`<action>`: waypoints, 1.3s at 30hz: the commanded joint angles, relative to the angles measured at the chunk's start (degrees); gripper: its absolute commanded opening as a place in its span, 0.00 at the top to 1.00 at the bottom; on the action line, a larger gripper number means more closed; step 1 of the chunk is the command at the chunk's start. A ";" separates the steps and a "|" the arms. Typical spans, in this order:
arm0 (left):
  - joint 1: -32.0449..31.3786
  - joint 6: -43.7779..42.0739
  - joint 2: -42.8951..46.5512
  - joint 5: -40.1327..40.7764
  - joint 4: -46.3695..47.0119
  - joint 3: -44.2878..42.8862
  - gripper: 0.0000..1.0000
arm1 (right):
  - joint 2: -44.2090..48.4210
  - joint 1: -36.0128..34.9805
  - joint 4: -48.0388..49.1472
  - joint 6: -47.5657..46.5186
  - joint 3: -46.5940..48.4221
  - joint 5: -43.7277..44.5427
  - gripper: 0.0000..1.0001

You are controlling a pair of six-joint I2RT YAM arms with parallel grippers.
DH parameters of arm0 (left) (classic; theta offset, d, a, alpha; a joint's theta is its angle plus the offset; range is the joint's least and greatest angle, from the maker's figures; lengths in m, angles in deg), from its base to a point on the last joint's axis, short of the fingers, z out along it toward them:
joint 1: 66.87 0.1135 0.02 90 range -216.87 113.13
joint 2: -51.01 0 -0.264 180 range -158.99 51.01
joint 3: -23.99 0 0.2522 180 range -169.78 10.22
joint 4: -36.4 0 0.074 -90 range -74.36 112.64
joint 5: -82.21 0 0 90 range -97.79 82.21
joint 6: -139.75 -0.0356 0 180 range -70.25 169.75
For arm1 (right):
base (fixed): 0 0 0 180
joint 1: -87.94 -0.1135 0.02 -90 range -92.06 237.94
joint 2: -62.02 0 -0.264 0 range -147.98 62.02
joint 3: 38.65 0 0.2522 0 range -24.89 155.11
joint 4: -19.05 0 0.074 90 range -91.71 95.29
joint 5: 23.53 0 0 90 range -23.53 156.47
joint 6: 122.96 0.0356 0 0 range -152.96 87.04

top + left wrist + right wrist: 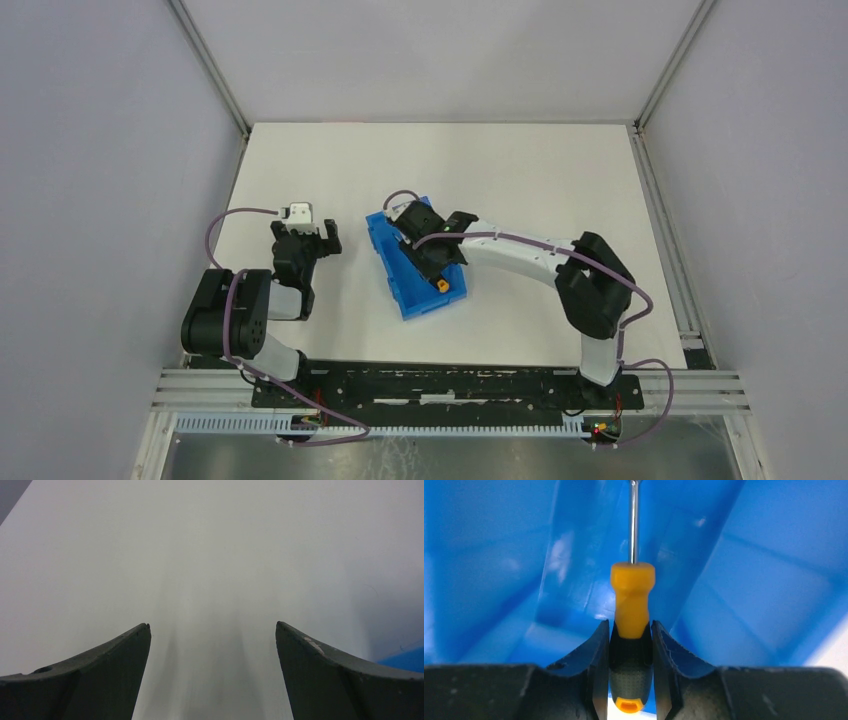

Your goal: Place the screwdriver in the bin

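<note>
Blue bin point(749, 580) fills the right wrist view. Right claw point(630, 629) pinches the screwdriver point(632, 595) by its handle, shaft pointing into the bin. Looks nearly done: release not yet made. Left claw point(212, 627) spread over bare counter point(200, 540).

The left arm point(235, 310) is sitting folded back near its base with its elbow bent sharply, and the left gripper point(212, 627) is hanging with its jaws spread wide and nothing between them. The right arm point(520, 255) is stretching forward and to the left in a long arc, its wrist tilting downward. The right gripper point(630, 630) is pinching the dark part of the screwdriver point(632, 592) handle, both fingers point(596, 652) pressing flat against it.
</note>
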 commanded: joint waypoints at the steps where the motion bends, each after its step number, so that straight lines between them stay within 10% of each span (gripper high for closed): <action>1: 0.27 0.94 -0.12 -0.26 2.68 -0.56 0.00 | -1.58 -0.41 10.61 -0.43 -4.05 2.06 1.00; 4: 0.27 0.93 -0.16 -0.24 2.68 -0.57 0.00 | -3.83 -0.41 13.52 -0.82 -5.59 2.69 0.98; 13: 0.27 0.94 -0.08 -0.24 2.63 -0.57 0.00 | -4.00 -0.60 14.47 -0.28 -5.96 1.56 0.45; 22: 0.27 0.89 -0.06 -0.24 2.68 -0.57 0.00 | 14.56 -1.92 11.90 -2.96 0.06 5.83 0.02; 29: 0.27 0.94 -0.03 -0.23 2.68 -0.57 0.00 | 33.46 -1.45 13.45 -3.62 -5.72 16.83 0.02; 39: 0.27 0.88 -0.07 -0.28 2.64 -0.56 0.00 | 59.65 13.03 26.26 -3.80 -44.49 30.96 0.02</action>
